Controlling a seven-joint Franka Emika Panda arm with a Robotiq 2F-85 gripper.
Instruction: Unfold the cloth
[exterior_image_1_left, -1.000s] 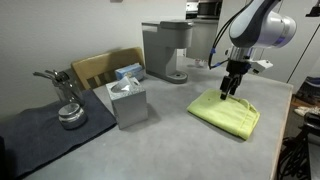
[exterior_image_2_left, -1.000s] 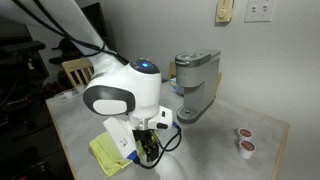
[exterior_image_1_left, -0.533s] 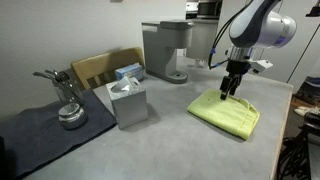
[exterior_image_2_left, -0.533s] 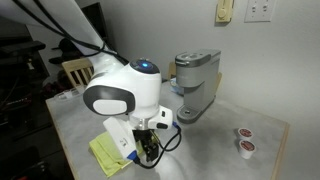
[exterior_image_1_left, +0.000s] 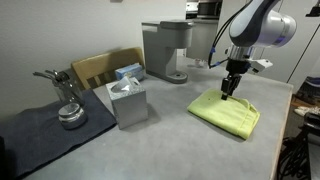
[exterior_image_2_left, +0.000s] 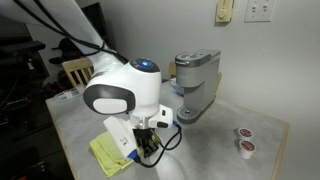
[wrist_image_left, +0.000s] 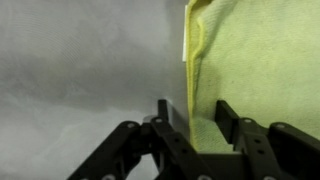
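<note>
- Cloth (exterior_image_1_left: 226, 114), lime yellow-green, lies folded on the grey table (exterior_image_1_left: 160, 140), well apart from the tissue box (exterior_image_1_left: 128, 100).
- The gripper (wrist_image_left: 193, 112) is down at the cloth's folded edge.
- Its jaws stand partly apart and straddle that edge; table shows between one finger (wrist_image_left: 163, 108) and the fabric, so nothing is clamped.

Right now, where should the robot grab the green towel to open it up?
Probably the top layer at the cloth's long folded edge, where its layers stack beside the bare table. Come straight down from above, with one finger on each side of that edge. The gripper hangs right over it.
</note>
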